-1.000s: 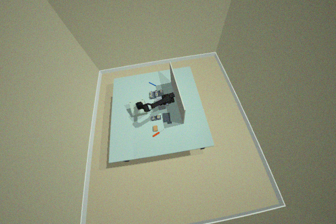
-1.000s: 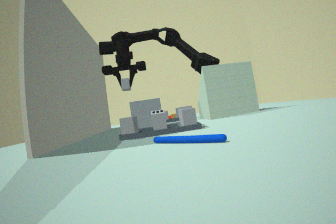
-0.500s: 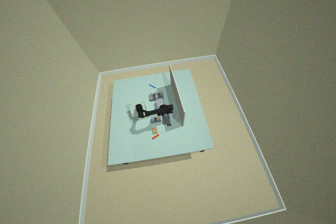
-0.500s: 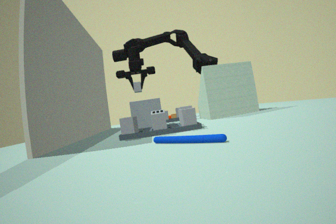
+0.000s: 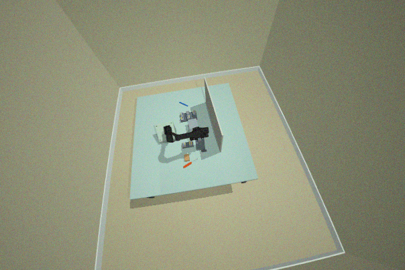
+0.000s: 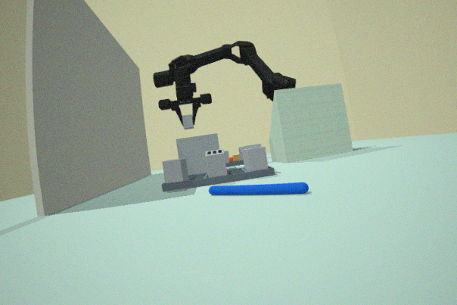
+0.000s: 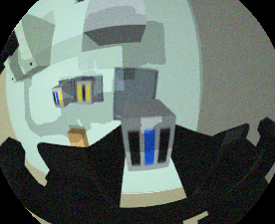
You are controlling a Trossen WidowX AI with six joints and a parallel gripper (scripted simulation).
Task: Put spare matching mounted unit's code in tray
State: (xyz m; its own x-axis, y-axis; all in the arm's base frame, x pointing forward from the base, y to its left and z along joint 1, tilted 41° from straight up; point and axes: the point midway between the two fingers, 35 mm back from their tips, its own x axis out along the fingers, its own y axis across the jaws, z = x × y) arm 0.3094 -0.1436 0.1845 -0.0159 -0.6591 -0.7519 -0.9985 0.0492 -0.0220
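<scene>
Near the front edge of the pale green table (image 6: 340,226), in the exterior view, a blue stick (image 6: 259,188) lies flat. Just behind it sits a dark flat base (image 6: 178,185) with grey blocks standing on it. One small block (image 6: 216,163) has three dark dots on its top. A bigger grey block (image 6: 197,152) stands behind it. Whether this dark base is the tray cannot be told.

Above these blocks hangs the gripper (image 6: 188,120), up in the air and pointing down. Its two fingers are shut part way on a small grey spare (image 6: 188,122), which touches nothing else. In the wrist view the spare (image 7: 146,143) shows a blue stripe in the middle with dark stripes on each side. Below it, on the table, another small part (image 7: 78,91) shows blue and yellow stripes, and a big grey block (image 7: 116,13) sits farther off.

A tall grey wall (image 6: 87,113) stands to one side of the blocks. Farther back, the black arm (image 6: 227,54) bends down behind a pale box (image 6: 310,124).

From the top view, an orange stick (image 5: 187,165) and a small tan block (image 5: 186,157) lie toward the near edge of the table, well apart from the blue stick (image 5: 183,103) toward the far edge.
</scene>
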